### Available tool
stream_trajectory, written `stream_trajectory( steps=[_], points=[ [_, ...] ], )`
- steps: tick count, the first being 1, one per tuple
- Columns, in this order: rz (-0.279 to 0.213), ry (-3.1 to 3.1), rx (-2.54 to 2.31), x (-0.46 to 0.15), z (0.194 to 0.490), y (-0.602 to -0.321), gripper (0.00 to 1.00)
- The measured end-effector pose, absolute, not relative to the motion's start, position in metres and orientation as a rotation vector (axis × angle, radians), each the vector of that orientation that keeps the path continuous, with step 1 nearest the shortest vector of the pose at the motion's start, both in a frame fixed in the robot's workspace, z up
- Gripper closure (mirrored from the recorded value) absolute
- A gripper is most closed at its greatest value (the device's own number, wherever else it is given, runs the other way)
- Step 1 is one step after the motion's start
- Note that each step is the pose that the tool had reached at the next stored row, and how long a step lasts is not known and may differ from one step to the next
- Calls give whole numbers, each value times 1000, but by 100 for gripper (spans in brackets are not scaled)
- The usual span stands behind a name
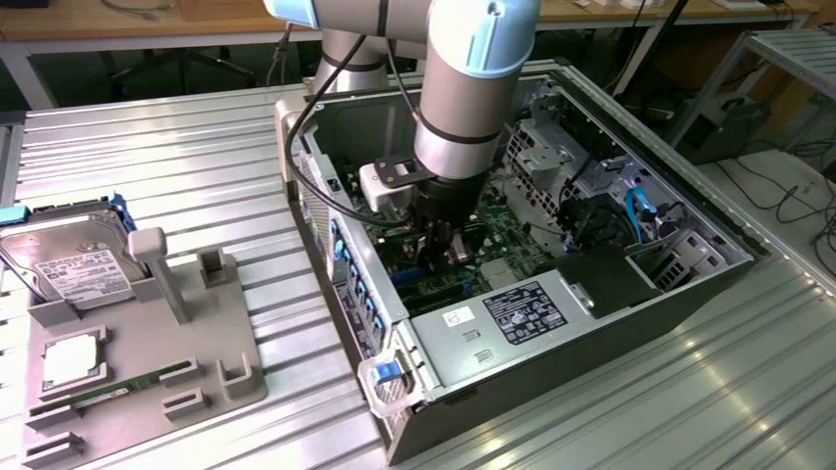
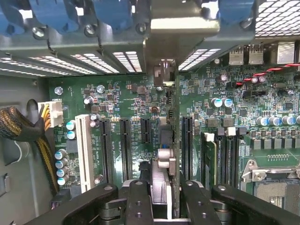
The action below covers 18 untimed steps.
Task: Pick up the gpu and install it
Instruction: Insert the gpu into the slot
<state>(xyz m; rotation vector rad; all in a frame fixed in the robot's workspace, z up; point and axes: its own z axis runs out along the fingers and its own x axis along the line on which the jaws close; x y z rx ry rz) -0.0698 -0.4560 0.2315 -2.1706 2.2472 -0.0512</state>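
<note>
My gripper (image 1: 441, 238) reaches down into the open computer case (image 1: 432, 367), over the motherboard (image 2: 262, 112). In the wrist view its black fingers (image 2: 138, 206) are shut on the gpu (image 2: 162, 180), which I see edge-on as a thin upright card between the pads. The card runs away from the gripper (image 2: 165, 208) toward the rear slot openings. Its silver metal end bracket (image 2: 183, 24) sits against the case's back wall. The card stands over the green board between two long black expansion slots (image 2: 125, 145). Whether its lower edge sits in a slot is hidden.
A grey parts fixture (image 1: 222, 367) lies at the exterior view's left on the ribbed metal table. It carries a silver hard drive (image 1: 72, 257), a processor chip (image 1: 72, 357) and a green memory stick (image 1: 112, 392). Blue slot latches (image 2: 112, 14) line the back wall, and a braided cable bundle (image 2: 18, 126) lies well away from the card.
</note>
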Motion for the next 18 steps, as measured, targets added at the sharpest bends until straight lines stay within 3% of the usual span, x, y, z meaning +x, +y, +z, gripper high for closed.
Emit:
stream_trajectory(
  steps=[18],
  points=[
    [-51, 2247, -2171, -73, 228, -456, 71]
  ],
)
